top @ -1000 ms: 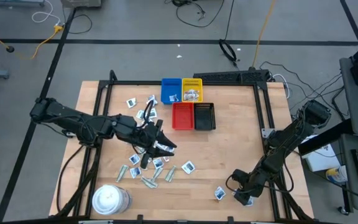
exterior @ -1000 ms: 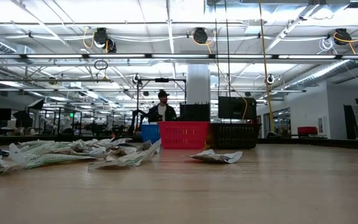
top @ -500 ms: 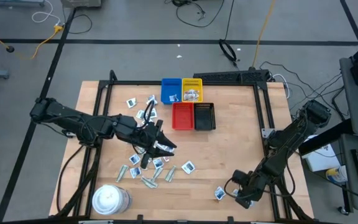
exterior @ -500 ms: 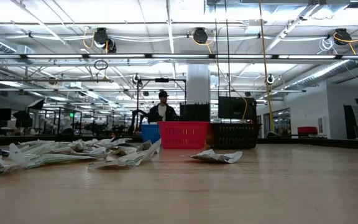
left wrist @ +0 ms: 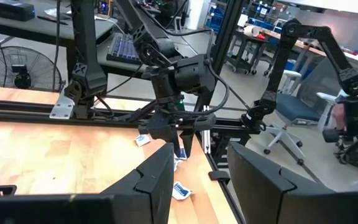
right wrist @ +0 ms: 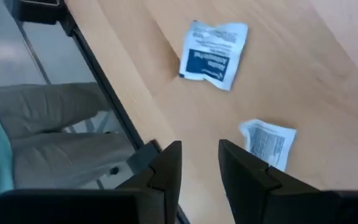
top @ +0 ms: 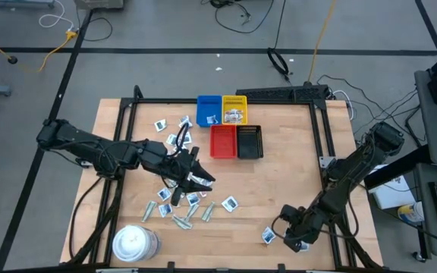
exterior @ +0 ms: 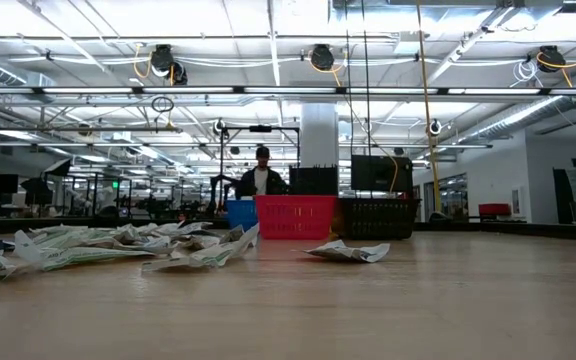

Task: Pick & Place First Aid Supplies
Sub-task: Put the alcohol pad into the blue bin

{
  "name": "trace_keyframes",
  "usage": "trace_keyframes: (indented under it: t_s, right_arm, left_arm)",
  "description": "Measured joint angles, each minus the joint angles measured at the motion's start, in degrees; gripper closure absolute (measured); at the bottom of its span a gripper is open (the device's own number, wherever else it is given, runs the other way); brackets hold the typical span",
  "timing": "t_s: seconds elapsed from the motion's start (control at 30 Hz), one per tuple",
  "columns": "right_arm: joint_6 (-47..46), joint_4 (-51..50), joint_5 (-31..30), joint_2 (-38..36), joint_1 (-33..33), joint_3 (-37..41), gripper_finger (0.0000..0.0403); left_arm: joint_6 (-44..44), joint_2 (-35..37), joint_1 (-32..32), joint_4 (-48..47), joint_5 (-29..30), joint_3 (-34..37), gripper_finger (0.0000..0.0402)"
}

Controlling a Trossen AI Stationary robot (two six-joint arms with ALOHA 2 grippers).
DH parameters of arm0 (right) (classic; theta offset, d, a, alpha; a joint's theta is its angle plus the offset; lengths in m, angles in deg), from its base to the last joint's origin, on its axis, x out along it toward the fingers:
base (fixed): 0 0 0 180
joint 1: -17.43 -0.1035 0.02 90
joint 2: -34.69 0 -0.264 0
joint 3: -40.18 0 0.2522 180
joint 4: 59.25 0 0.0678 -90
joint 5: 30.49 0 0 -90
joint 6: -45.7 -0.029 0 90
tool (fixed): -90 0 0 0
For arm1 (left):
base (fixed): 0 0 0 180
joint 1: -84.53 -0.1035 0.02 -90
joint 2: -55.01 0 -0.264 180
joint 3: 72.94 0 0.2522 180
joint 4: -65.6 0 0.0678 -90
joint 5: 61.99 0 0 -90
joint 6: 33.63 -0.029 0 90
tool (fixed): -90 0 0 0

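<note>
- While the left arm reaches across the pale wooden table (top: 279, 182), the left gripper (top: 190, 184) hangs over the heap of small flat white and grey-green wrapped packets (top: 182, 206) in the table's left half; in the left wrist view its two dark fingers (left wrist: 157, 177) stand a narrow gap apart with nothing between them.
- More packets lie scattered (top: 171, 130) near the blue plastic tray (top: 209, 111), which sits beside the yellow tray (top: 234, 109), with the red tray (top: 222, 141) and black tray (top: 249, 142) next to them.
- The right gripper (top: 285, 236) sits low at the table's near right edge, just beside a lone white packet with blue print (top: 268, 236).
- In the right wrist view its fingers (right wrist: 166, 165) are close together and empty, with that blue-printed packet (right wrist: 213, 55) and a second white packet (right wrist: 268, 142) lying on the wood ahead.
- A round white tub (top: 134, 244) stands at the near left corner.
- In the low view, a person (exterior: 260, 175) stands far behind the trays.
</note>
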Motion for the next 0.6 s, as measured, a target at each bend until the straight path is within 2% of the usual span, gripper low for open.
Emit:
trace_keyframes:
  t_s: [0.1,0.17,0.23,0.37,0.47,0.6]
  right_arm:
    - [3.68,-0.24,0.48,0.0,1.15,0.0,0.0301]
    - [5.96,-0.59,2.9,0.0,2.14,0.0,0.0294]
    - [7.29,-0.82,6.18,-0.11,2.76,0.0,0.0278]
    - [4.24,-0.9,11.66,-0.15,2.52,-0.04,0.0232]
    - [0.91,-5.66,10.96,-0.1,1.31,-1.34,0.0209]
    - [-1.75,-15.96,8.91,0.17,1.03,-4.96,0.0205]
  left_arm:
    - [1.04,0.0,0.0,0.0,0.01,0.0,0.0245]
    - [2.48,0.0,0.0,0.0,0.01,0.0,0.0245]
    - [3.84,0.0,0.0,0.0,0.0,0.0,0.0245]
    - [5.79,0.0,0.0,0.0,0.01,0.0,0.0245]
    - [5.96,0.0,0.0,-0.02,0.01,0.0,0.0245]
    - [6.01,0.0,0.0,-0.16,0.01,0.0,0.0245]
